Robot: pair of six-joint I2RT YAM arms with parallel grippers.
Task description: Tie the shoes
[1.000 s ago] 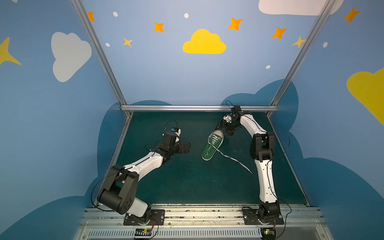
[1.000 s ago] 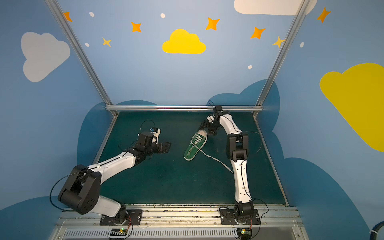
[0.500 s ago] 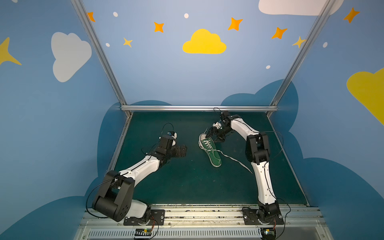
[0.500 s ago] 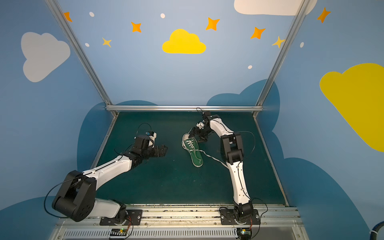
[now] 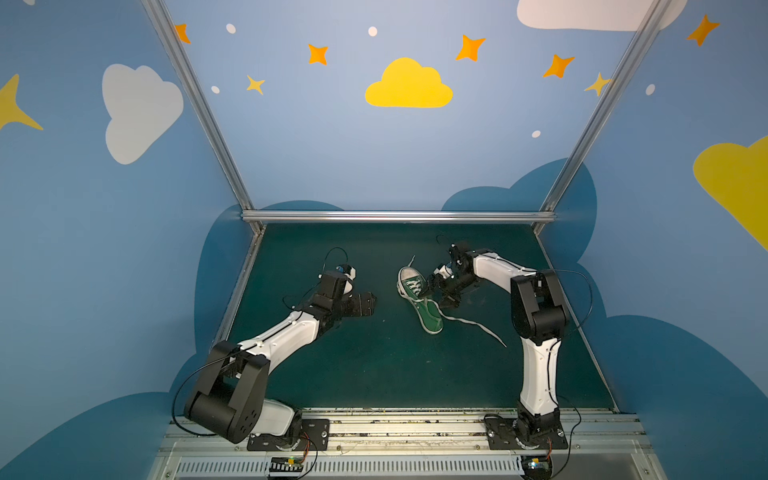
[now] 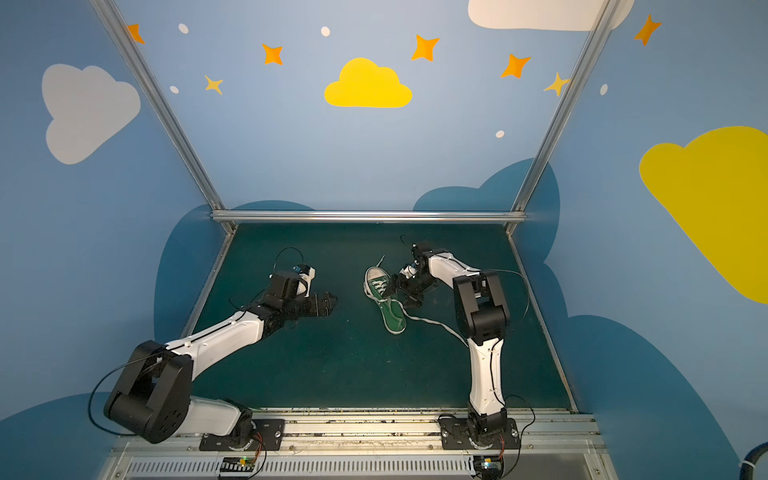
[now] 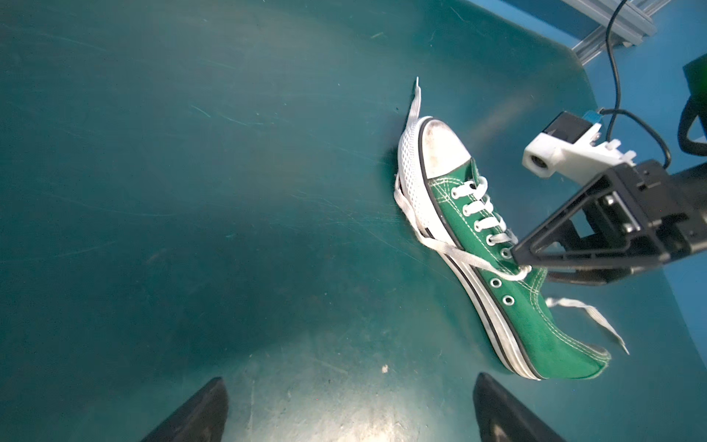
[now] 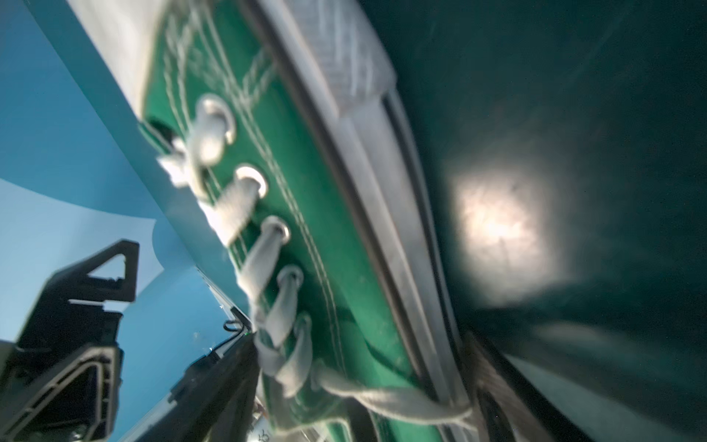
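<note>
In both top views the green sneaker [image 5: 430, 312] [image 6: 390, 312] lies on the dark green tabletop [image 5: 374, 374] [image 6: 332, 374], its white toe cap turned away from the arm bases and its heel toward them. The right gripper [image 5: 436, 294] [image 6: 401, 296] is at the sneaker's laced middle, on its right side. The left gripper [image 5: 370, 301] [image 6: 331, 300] hangs well apart from the sneaker on its left, pointing at it. One loose white lace [image 5: 473, 326] trails over the tabletop from the sneaker's right side, and a short lace end [image 5: 410, 262] pokes out beyond the toe. In the left wrist view the sneaker [image 7: 535, 313] leans a little, showing its striped white sole edge. A lace [image 7: 440, 245] crosses that edge, and the toe cap [image 7: 440, 149] looks scuffed. The right gripper [image 7: 533, 268] reaches over the top eyelets, one finger on the laces and the other going down behind the sneaker. The left gripper [image 7: 348, 413] has its jaws spread wide with nothing between them. In the blurred right wrist view the sneaker [image 8: 325, 248] fills the middle, and the right gripper [image 8: 355, 382] has its jaws set wide and open over the sneaker, one at the lacing and one against the sole edge.
</note>
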